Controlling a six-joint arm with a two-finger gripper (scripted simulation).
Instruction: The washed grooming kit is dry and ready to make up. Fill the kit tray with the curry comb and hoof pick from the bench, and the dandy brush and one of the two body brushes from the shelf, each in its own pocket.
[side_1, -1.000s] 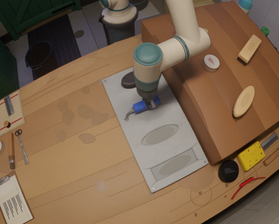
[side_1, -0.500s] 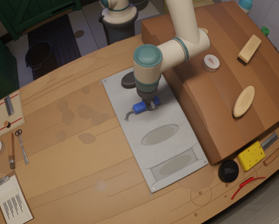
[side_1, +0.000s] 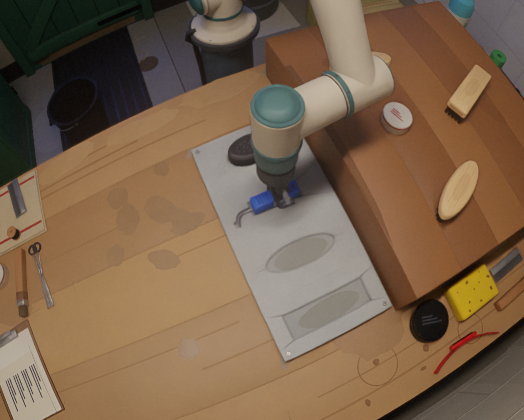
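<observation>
On the grey kit tray (side_1: 290, 240) in the middle of the bench, the dark oval curry comb (side_1: 242, 150) sits in the far pocket. My gripper (side_1: 281, 198) is over the tray's second pocket, its fingers closed around the blue handle of the hoof pick (side_1: 265, 202), whose metal hook points left. The oval pocket (side_1: 300, 253) and the rectangular pocket (side_1: 328, 309) nearer the front hold nothing. On the brown shelf to the right lie the rectangular dandy brush (side_1: 468, 93) and an oval body brush (side_1: 458, 190). A second body brush is mostly hidden behind my arm.
A round white tin (side_1: 396, 118) sits on the shelf near my arm. A yellow sponge (side_1: 471, 292), a black round lid (side_1: 429, 320) and a red tool (side_1: 462, 347) lie by the shelf's front corner. Scissors (side_1: 41, 272) and a clipboard (side_1: 22, 380) are at the bench's left.
</observation>
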